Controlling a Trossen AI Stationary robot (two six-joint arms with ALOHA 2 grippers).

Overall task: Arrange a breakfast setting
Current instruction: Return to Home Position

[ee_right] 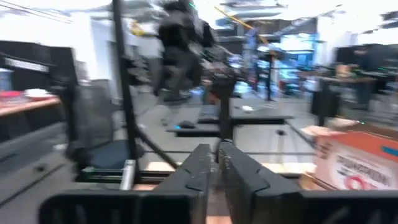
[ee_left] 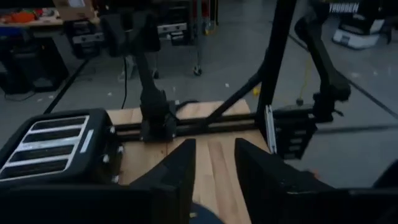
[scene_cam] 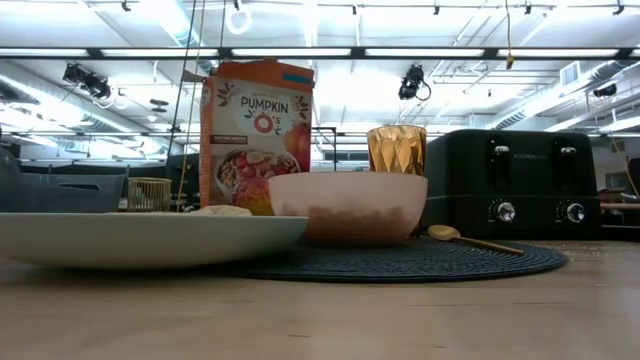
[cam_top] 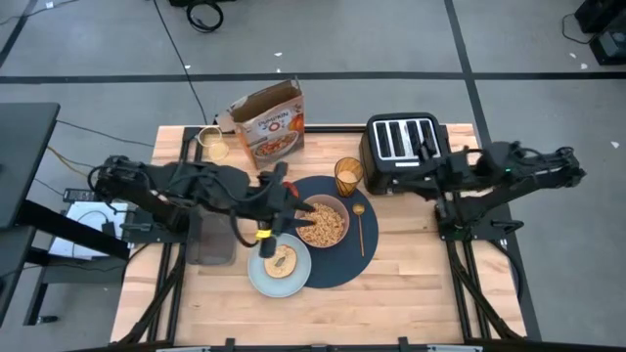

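Observation:
A round dark-blue placemat lies mid-table. On it stand a pinkish bowl of cereal and an amber glass, and a gold spoon lies there. A pale-blue plate with bagel-like bread overlaps the mat's near left edge. A red, apple-like thing shows partly behind my left gripper. My left gripper hovers open and empty just left of the bowl, pointing right. My right gripper is shut and empty above the black toaster; it also shows in its wrist view.
An orange-and-white cereal box stands at the far edge, with a small cup to its left. A grey flat piece lies left of the plate. Bare wood spreads along the near side and right of the mat.

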